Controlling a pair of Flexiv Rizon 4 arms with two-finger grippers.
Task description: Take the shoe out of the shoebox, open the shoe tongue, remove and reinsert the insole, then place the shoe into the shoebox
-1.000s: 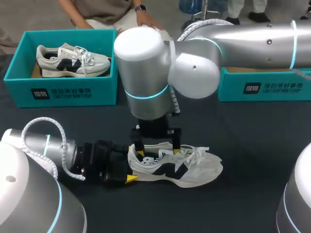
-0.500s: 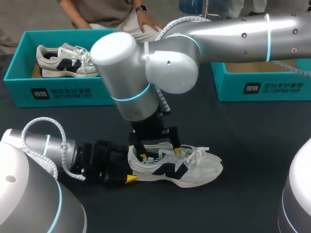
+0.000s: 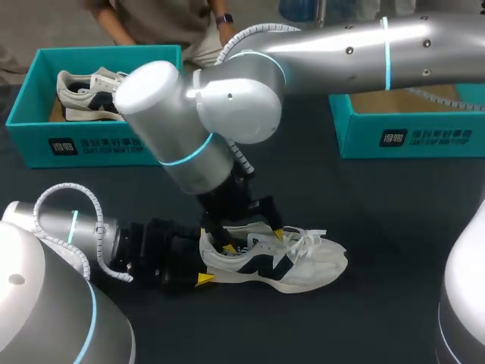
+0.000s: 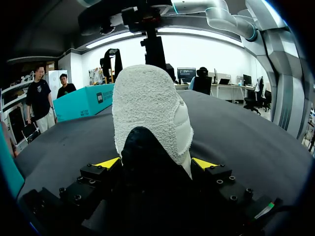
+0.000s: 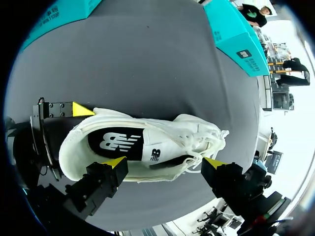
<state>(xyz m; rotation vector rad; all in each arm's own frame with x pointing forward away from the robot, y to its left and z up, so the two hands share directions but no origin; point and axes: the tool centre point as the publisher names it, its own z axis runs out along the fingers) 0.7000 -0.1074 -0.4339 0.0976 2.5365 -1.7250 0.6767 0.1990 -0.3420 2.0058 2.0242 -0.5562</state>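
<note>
Shoe point(image 3: 292, 262) sits at 6 o'clock on the worktop point(image 3: 379, 220), toe toward 3. Left gripper point(image 4: 156, 163) is clamped on its heel, and right gripper point(image 5: 165, 162) hangs over the collar, fingers apart. The shoebox point(image 3: 98, 144) at 10 o'clock holds a 2nd shoe point(image 3: 83, 95). The right wrist view shows the dark insole point(image 5: 118, 142). Over the last 1 second the right arm point(image 3: 227, 106) swung toward 9 while the shoe stayed put.

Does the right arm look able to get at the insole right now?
Probably yes. The shoe lies opening-up with the insole uncovered, the right fingers stand open right beside it, and the left fingers clamp the heel.
</note>
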